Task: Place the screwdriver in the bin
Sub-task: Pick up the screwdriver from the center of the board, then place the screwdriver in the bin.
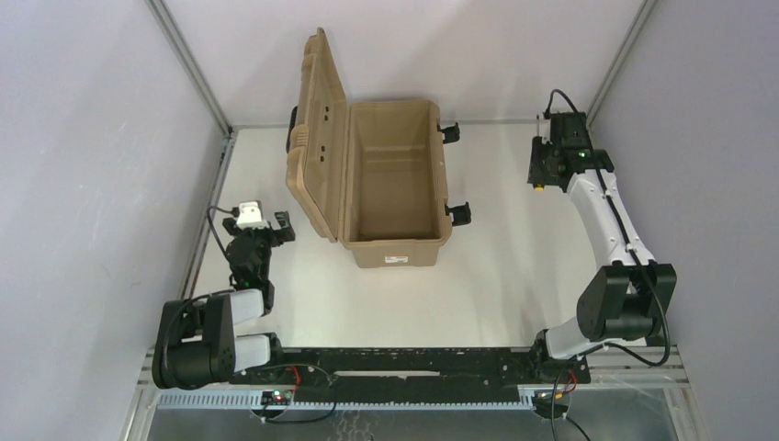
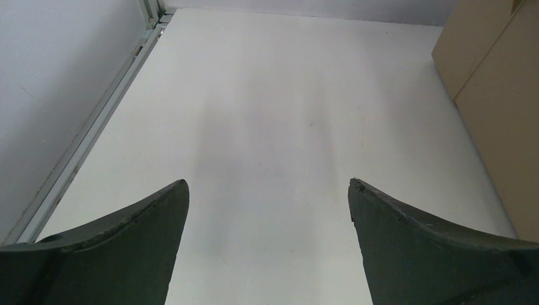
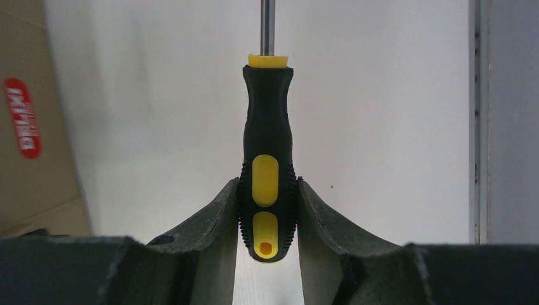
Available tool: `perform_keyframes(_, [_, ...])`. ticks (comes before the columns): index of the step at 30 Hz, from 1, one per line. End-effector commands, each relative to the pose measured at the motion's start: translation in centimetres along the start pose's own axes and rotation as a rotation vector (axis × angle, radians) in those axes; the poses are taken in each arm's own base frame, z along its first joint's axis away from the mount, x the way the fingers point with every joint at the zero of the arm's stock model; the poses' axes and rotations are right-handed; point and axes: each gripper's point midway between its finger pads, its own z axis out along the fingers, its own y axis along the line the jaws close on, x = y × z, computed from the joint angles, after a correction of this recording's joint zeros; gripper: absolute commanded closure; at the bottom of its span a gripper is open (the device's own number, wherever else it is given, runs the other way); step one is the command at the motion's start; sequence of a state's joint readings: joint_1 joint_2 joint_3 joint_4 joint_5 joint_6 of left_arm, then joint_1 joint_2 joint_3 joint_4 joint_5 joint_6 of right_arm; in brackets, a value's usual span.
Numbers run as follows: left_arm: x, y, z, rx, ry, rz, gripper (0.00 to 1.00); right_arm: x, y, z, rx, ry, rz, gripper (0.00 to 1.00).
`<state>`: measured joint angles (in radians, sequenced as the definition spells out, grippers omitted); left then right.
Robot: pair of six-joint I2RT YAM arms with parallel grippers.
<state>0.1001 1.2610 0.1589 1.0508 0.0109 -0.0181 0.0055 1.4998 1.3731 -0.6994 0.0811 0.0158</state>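
Note:
The tan bin (image 1: 395, 253) stands open at the table's back middle, its lid (image 1: 317, 138) swung up to the left and its inside bare. My right gripper (image 1: 542, 170) is at the far right, well to the right of the bin. It is shut on the yellow-and-black handle of the screwdriver (image 3: 267, 121), whose shaft points away from the camera. The handle end shows in the top view (image 1: 538, 186). My left gripper (image 1: 261, 223) is open and empty, low over the table left of the bin; it shows the same in its wrist view (image 2: 268, 184).
Black latches (image 1: 457, 213) stick out of the bin's right side. Metal rails (image 1: 207, 211) and grey walls close the table at left, back and right. The bin's tan side is at the right edge of the left wrist view (image 2: 502, 95) and at the left edge of the right wrist view (image 3: 38, 171), where it bears a red sticker (image 3: 22, 117).

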Motion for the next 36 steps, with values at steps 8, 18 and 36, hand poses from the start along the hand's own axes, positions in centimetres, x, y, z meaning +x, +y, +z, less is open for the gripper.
perform_keyframes(8, [-1.7, 0.0, 0.4, 0.004, -0.056, 0.017, 0.00, -7.8, 3.5, -7.2, -0.047, -0.207, 0.039, 1.00])
perform_keyframes(18, [-1.7, 0.0, 0.4, 0.006, -0.057, 0.017, 0.00, -10.4, 9.4, -10.0, -0.155, -0.262, 0.050, 1.00])
perform_keyframes(36, [-1.7, 0.0, 0.4, 0.005, -0.057, 0.017, 0.00, -10.0, 20.7, -10.7, -0.340, -0.200, 0.040, 1.00])
